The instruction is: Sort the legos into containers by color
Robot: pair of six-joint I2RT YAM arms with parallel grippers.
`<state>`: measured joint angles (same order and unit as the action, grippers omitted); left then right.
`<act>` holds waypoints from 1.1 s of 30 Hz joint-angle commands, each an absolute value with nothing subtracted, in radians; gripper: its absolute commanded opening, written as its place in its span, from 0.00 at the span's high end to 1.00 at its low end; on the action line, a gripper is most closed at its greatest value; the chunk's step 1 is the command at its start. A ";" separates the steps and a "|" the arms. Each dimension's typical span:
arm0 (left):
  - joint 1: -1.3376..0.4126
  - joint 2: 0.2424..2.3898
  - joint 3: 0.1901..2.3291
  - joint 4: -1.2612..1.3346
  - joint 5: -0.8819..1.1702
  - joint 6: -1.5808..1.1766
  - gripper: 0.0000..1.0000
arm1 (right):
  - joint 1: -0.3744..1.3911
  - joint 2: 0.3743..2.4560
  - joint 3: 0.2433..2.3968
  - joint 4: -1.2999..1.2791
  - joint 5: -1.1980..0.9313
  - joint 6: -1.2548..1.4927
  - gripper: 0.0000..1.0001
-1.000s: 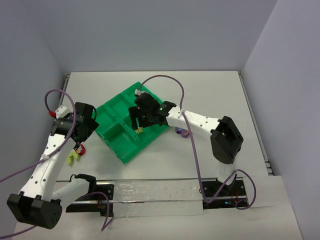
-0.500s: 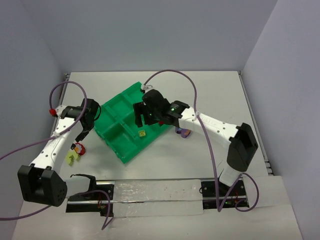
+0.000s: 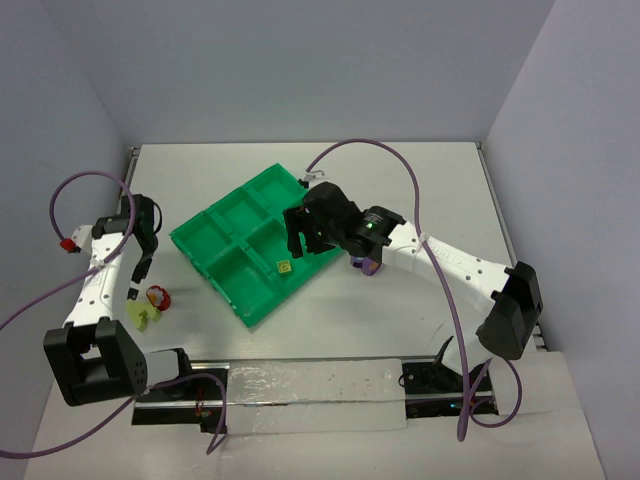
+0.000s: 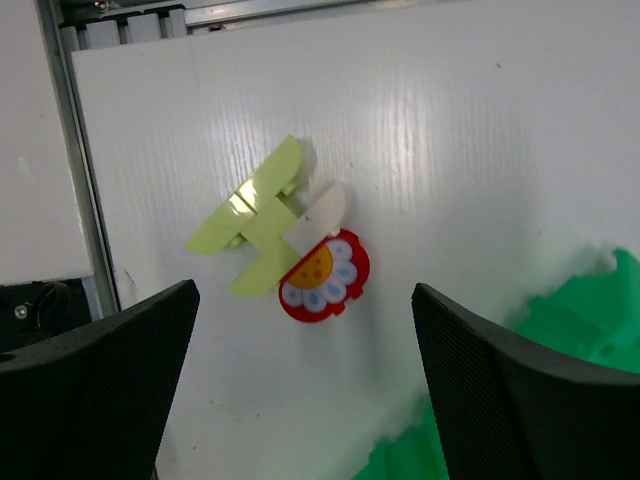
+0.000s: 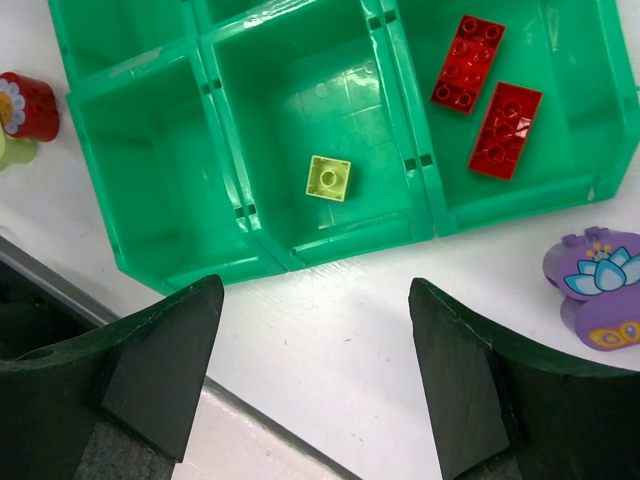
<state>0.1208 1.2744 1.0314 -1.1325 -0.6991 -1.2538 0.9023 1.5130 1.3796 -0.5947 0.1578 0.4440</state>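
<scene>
— Starting big, what's down there?
— A matte white table (image 3: 420, 190) bearing a glossy green plastic tray (image 5: 395, 120), its rectangular compartments split by low walls.
— Grippers?
— The right gripper (image 5: 315, 290) hangs above the tray, spread wide and empty. The left gripper (image 4: 305, 300) gapes just as wide over the table.
— Legos?
— Two studded red bricks (image 5: 468, 62) share one compartment, and a yellow-green square brick (image 5: 329, 178) lies in the next. A purple piece (image 5: 600, 290) sits beside the tray. Under the left gripper, a yellow-green piece (image 4: 255, 215) touches a red flower-printed piece (image 4: 323, 277).
</scene>
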 commanded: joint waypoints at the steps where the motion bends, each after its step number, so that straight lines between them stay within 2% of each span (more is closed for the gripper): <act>1: 0.184 1.355 1.031 -1.043 -0.654 -1.319 0.04 | 0.897 1.476 1.392 -0.636 0.195 0.431 0.18; 10: 0.189 1.412 0.989 -0.986 -0.623 -1.356 0.01 | 0.897 1.467 1.407 -0.693 0.233 0.437 0.18; 20: 0.190 1.454 0.984 -0.813 -0.607 -1.114 0.01 | 0.896 1.486 1.401 -0.710 0.238 0.453 0.18; 23: 0.191 1.491 0.999 -0.789 -0.585 -1.046 0.07 | 0.896 1.498 1.404 -0.712 0.236 0.455 0.18; 26: 0.195 1.535 1.020 -0.815 -0.576 -1.073 0.08 | 0.897 1.512 1.409 -0.710 0.230 0.453 0.18; 33: 0.195 1.465 0.987 -0.802 -0.547 -1.035 0.02 | 0.895 1.513 1.403 -0.717 0.244 0.447 0.17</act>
<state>0.1860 1.5468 0.9795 -0.8353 -0.5632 -1.0839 0.9005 1.5131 1.3800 -0.7043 0.2103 0.4480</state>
